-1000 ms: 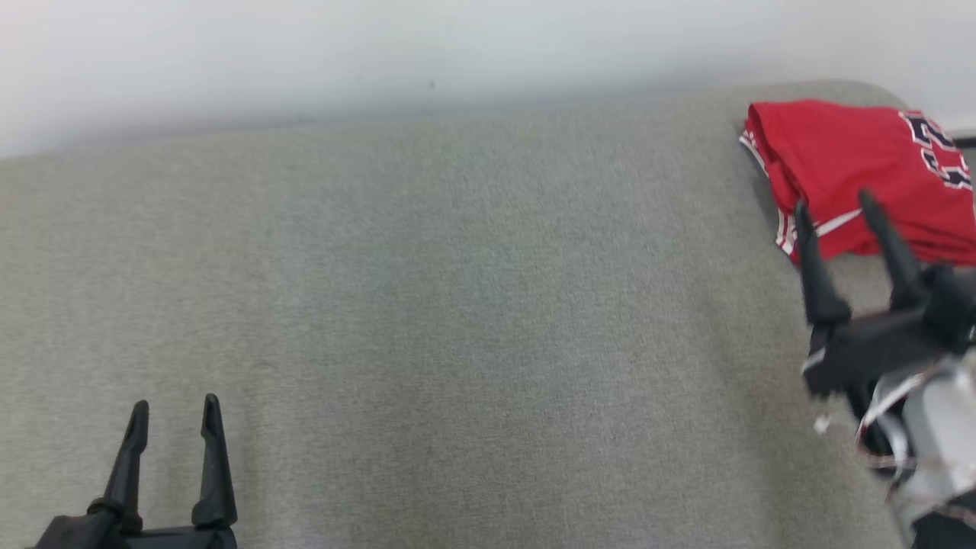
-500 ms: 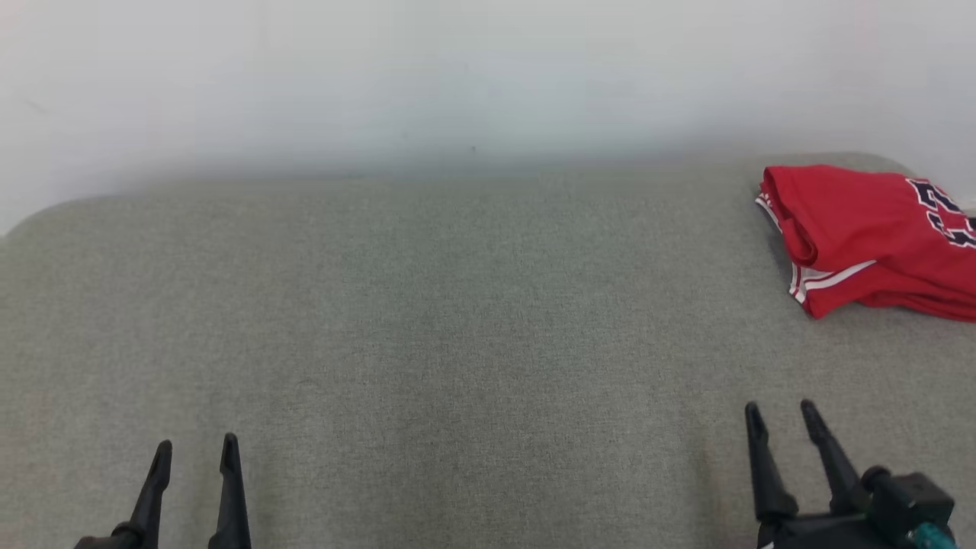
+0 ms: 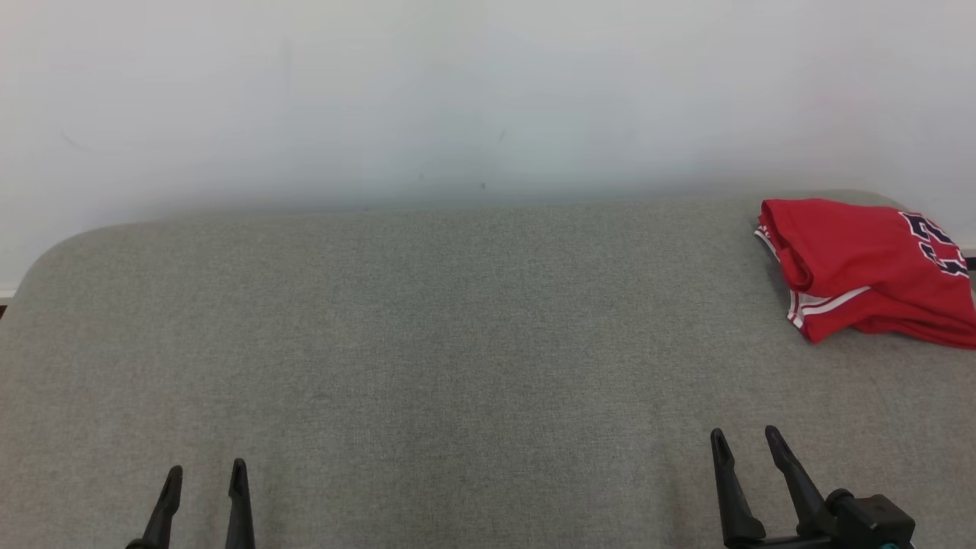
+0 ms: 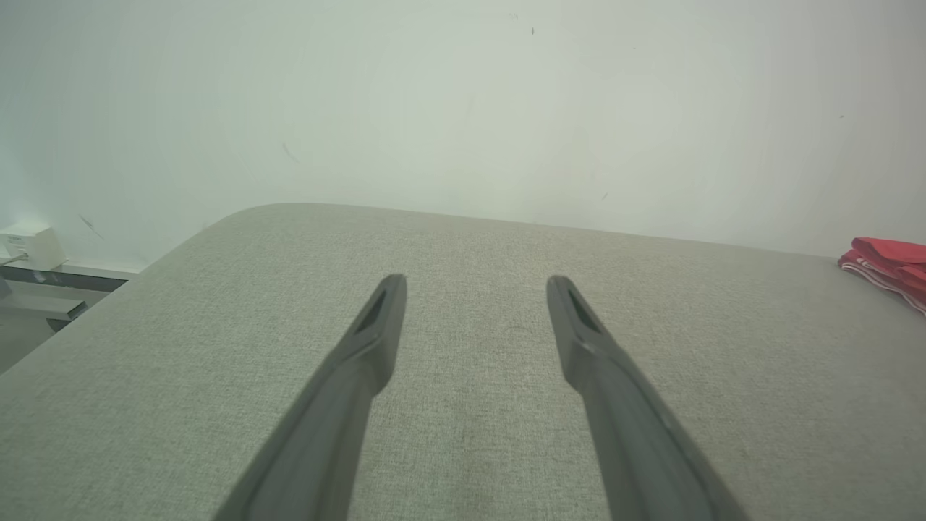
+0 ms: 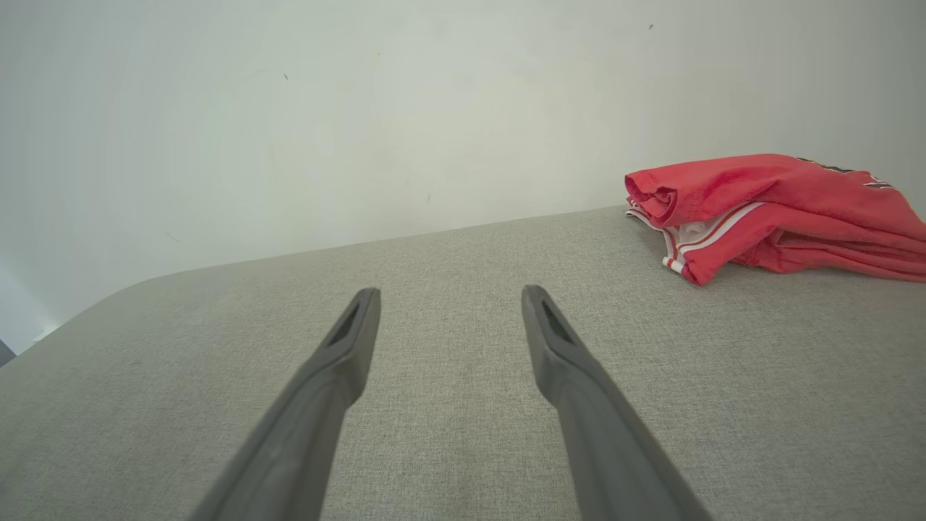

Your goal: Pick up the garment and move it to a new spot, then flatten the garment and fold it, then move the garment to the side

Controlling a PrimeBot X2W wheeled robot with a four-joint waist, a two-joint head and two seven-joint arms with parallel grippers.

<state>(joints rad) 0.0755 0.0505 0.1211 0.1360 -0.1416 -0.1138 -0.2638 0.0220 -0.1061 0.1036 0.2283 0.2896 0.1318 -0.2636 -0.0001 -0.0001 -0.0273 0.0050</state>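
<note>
the red garment (image 3: 862, 267) lay folded at the far right corner of the grey fabric-covered bench (image 3: 457, 343), close to the white wall (image 3: 457, 91) (dark lettering showed on its top layer, white stripes along a hem). the left end effector (image 3: 207, 467) was at the near left, fingers spread wide and empty. the right end effector (image 3: 744, 431) was at the near right, likewise wide and holding nothing, well apart from the garment.

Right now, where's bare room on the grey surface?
The grey surface is bare from the wall down to the left end effector and right end effector. Crowded only at its far right corner: the folded red garment.
</note>
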